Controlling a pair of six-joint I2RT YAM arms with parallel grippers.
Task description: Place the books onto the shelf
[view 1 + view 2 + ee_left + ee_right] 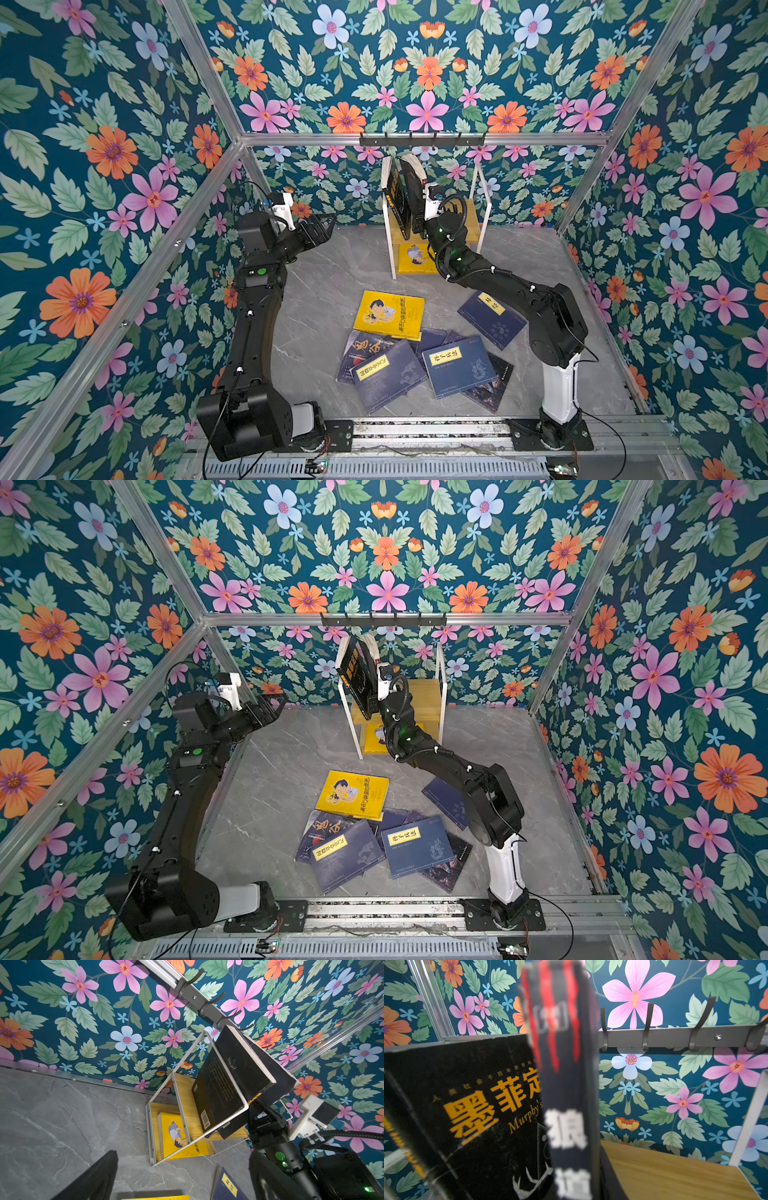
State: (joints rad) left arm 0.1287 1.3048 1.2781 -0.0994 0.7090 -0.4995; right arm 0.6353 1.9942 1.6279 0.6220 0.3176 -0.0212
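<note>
The shelf point(467, 216) is set at the back of the tabletop point(324, 291), against the rear wall point(332, 183) and below the hook rail point(422, 139). On its upper board, two books are stood at the left end. The outer book point(392, 195) is leaned against the left frame, and the inner book point(411, 187) is just beside it on the right. A cartoon-cover book point(415, 257) is laid flat on the lower board. In front of the shelf, a pile of overlapping books point(457, 365) is spread on the tabletop. A second cartoon-cover book point(390, 314) is laid on the pile's rear edge. A single book point(492, 320) is laid to the right of the pile, partly under the right arm point(498, 282).
</note>
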